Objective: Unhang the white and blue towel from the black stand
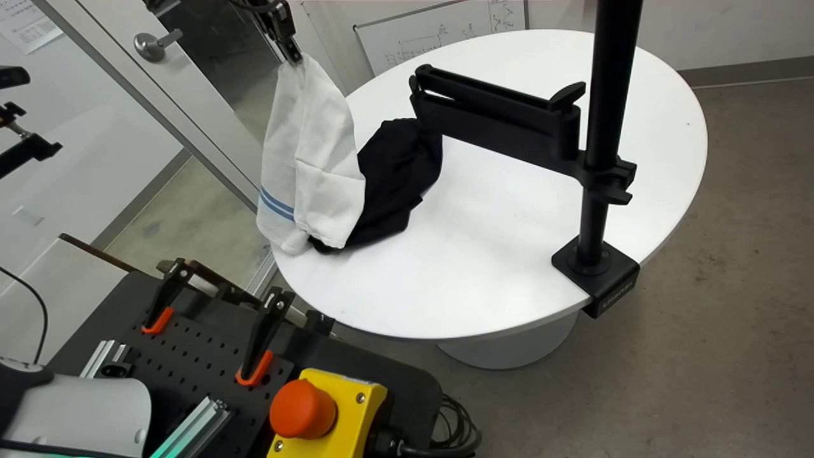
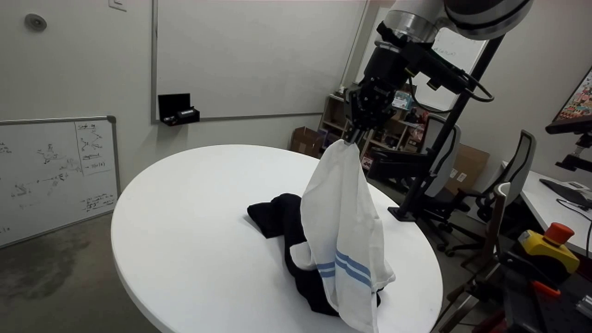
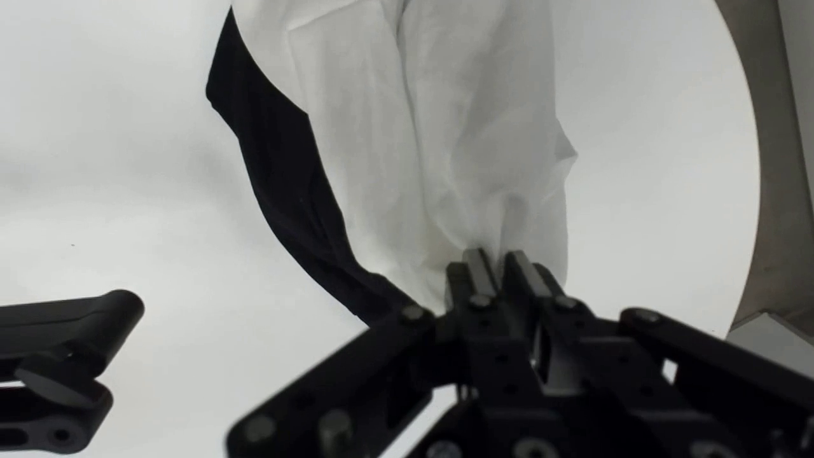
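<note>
The white towel with blue stripes [image 1: 318, 159] hangs from my gripper [image 1: 294, 58] in both exterior views [image 2: 344, 208]. My gripper [image 2: 352, 137] is shut on the towel's top, pinching it between the fingertips. In the wrist view the towel [image 3: 439, 127] runs from the fingertips [image 3: 495, 259] to the top edge. The black stand [image 1: 496, 117] is clamped at the table's edge, and its folded arm is apart from the towel. The stand also shows in an exterior view [image 2: 444, 134] and in the wrist view [image 3: 70, 343]. Whether the towel's lower end touches the table is unclear.
A crumpled black cloth [image 1: 400, 175] lies on the round white table [image 1: 470, 280] behind and beside the towel, also in the wrist view [image 3: 280, 172]. A yellow box with a red button [image 1: 337, 407] and clamps [image 1: 264, 331] sit on the dark bench. Chairs [image 2: 513, 166] stand beyond the table.
</note>
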### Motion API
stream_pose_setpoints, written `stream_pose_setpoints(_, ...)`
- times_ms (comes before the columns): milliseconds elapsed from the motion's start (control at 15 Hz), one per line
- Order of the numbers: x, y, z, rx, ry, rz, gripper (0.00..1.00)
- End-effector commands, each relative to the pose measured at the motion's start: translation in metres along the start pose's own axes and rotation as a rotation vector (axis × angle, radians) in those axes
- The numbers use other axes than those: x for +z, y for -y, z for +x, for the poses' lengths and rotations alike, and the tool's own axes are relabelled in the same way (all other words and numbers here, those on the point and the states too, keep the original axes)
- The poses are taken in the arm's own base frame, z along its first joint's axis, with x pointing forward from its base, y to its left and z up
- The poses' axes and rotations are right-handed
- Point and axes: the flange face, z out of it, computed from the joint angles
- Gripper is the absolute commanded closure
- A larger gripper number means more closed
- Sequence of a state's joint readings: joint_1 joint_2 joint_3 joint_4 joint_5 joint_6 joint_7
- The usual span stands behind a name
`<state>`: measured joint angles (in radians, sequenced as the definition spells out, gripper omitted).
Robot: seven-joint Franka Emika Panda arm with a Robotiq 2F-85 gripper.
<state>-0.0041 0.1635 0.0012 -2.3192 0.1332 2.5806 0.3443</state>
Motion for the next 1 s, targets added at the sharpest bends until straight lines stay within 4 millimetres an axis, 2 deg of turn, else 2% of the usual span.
stream_pose_setpoints(0,0.005,0.001,0.005,0.032,-0.028,-0.020,0.56)
stream_pose_setpoints(333,0.002,-0.007,0.008,0.060,-0.025,-0.021,0.19)
stream_pose_setpoints(533,-0.003,-0.011,0.011,0.073,-0.028,-0.014,0.01)
stream_pose_setpoints(933,-0.032,-0.022,0.014,0.096,-0.018,0.026,0.00)
